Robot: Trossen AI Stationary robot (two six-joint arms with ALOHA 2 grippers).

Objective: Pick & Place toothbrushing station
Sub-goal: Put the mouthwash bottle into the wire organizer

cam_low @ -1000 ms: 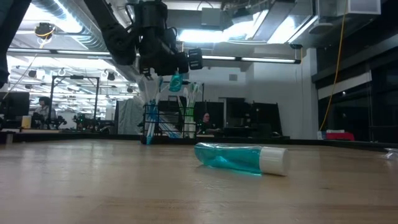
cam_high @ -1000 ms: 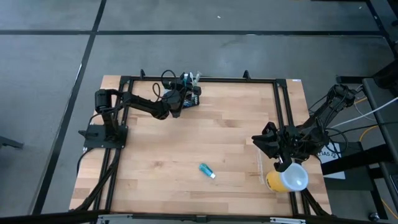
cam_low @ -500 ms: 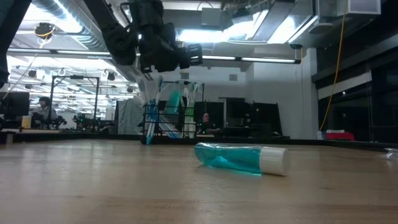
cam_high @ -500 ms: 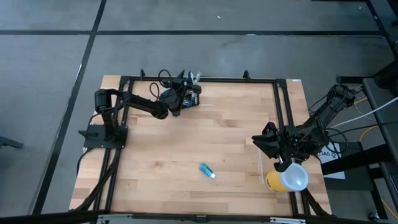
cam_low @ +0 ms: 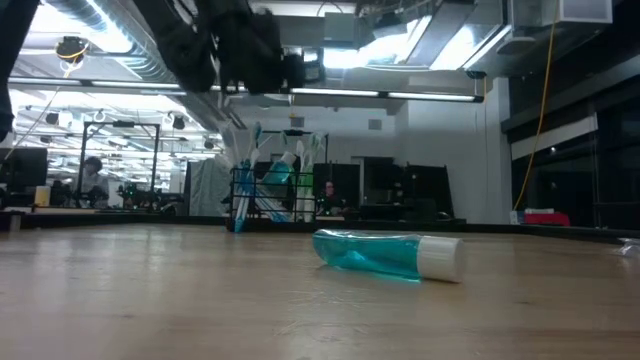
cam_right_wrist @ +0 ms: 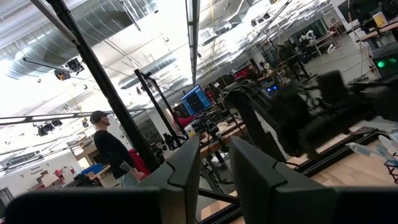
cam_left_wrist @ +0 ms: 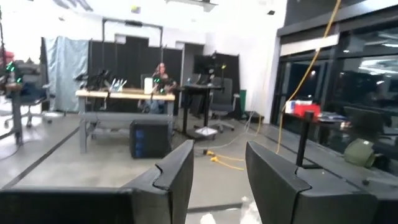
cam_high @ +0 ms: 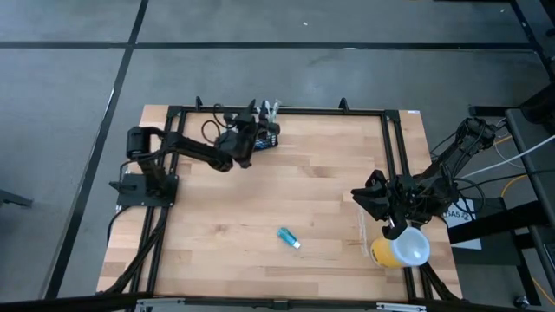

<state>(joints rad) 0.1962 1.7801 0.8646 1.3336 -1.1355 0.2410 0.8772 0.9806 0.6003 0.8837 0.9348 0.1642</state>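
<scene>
The left gripper hangs just left of the holder and above it. Its fingers are apart with nothing between them, and in its wrist view the room and white brush tips show through the gap. The holder stands at the table's far edge with several brushes upright in it.

I judge this to be the pull-away after a drop. To do it well, lift straight up until the fingers are clear of the brush heads, and only then swing aside. A sideways brush against the tall handles could tip the light wire holder, or drag it along the edge.

The tube, teal with a white cap, lies on its side well in front of the holder and slightly right. It looks like the likely next pick. A grip across the body near the cap end would probably give firmer purchase than one on the soft flat tail.

The right gripper waits far right of the holder and nearer the front. Its fingers are parted and empty. The yellow cup sits just in front of that gripper.

No brand, label or writing is readable on the tube, the cup, the holder or the arms.
</scene>
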